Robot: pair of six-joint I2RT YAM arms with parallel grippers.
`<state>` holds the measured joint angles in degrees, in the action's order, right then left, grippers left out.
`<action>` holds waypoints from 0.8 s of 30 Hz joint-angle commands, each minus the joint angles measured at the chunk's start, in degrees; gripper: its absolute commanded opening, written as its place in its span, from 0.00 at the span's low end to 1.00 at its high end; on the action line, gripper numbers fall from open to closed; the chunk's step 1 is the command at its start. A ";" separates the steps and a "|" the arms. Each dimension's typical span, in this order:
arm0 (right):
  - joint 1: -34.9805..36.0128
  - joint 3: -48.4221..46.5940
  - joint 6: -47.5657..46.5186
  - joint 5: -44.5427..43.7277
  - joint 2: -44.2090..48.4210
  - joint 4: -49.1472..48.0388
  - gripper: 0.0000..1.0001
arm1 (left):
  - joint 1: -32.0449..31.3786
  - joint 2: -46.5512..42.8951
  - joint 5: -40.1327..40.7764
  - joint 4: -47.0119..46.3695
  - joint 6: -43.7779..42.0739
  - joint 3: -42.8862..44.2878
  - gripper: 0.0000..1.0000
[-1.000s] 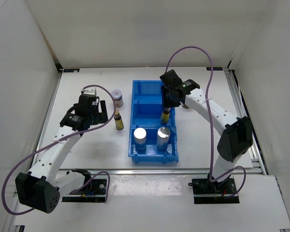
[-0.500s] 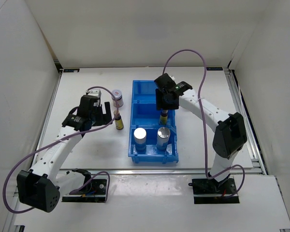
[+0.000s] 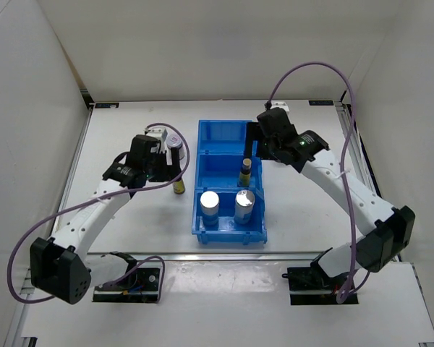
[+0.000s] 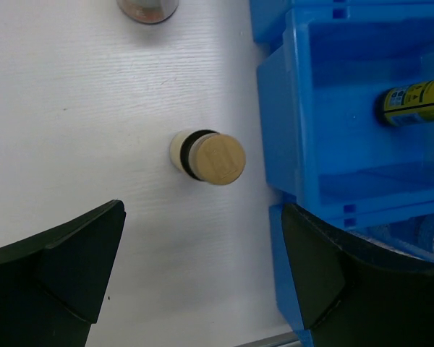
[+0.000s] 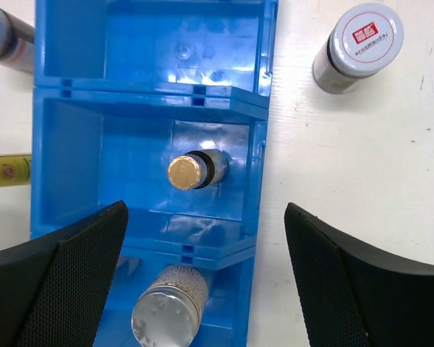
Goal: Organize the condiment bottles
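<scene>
SORTING UNDERWAY: 3 of 6 condiment bottles stand in the blue bin (image 3: pixel 220 137). 2 silver-topped cylinders (image 3: pixel 210 202) are in the near compt and 1 slim tan-capped bottle (image 5: pixel 195 171) is upright in the mid compt; the far compt holds none. The right end effector (image 5: pixel 206 210) hangs above the bin w/ fingers spread wide, gripping nothing. The left end effector (image 4: pixel 202 210), also wide open and empty, hovers over the 2nd slim bottle (image 4: pixel 213 157), which stands on the table (image 4: pixel 94 108) just beside the bin's left wall. Its cap sits ahead of the fingers, not yet between them. 1 grey-lidded jar (image 4: pixel 148 9) waits farther back on that side, and the other jar (image 5: pixel 358 43) stands on the table right of the bin. Step in hand, by the look of it: pickup of the 2nd slim bottle. The next move likely calls for the left arm to drop, centre its fingers round the neck, close, and lift clear of the bin wall. It would then set the bottle beside its twin in the mid compt. The jars would presumably go in the far compt.
</scene>
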<state>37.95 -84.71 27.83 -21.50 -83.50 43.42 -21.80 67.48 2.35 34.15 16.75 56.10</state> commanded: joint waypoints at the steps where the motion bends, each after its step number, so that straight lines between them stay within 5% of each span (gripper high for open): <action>1: 0.10 2.00 -0.59 -0.74 0.71 -3.69 0.92 | -0.96 3.07 1.17 -1.63 -0.58 4.80 1.00; 4: 0.10 2.62 -0.59 -0.74 0.71 -3.69 0.92 | -2.10 6.25 2.48 -1.63 -0.58 7.17 1.00; 13: 0.10 4.46 -0.59 -1.36 1.94 -4.74 0.92 | -2.10 14.07 7.05 -1.63 0.56 9.47 0.77; 24: 0.10 5.61 -0.59 -2.58 4.22 -4.75 0.92 | -2.63 15.31 7.05 1.70 -0.14 17.28 0.30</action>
<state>37.95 -79.22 27.66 -21.87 -82.08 40.38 -23.81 84.33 8.49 35.03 16.99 68.12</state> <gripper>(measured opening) 0.916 0.434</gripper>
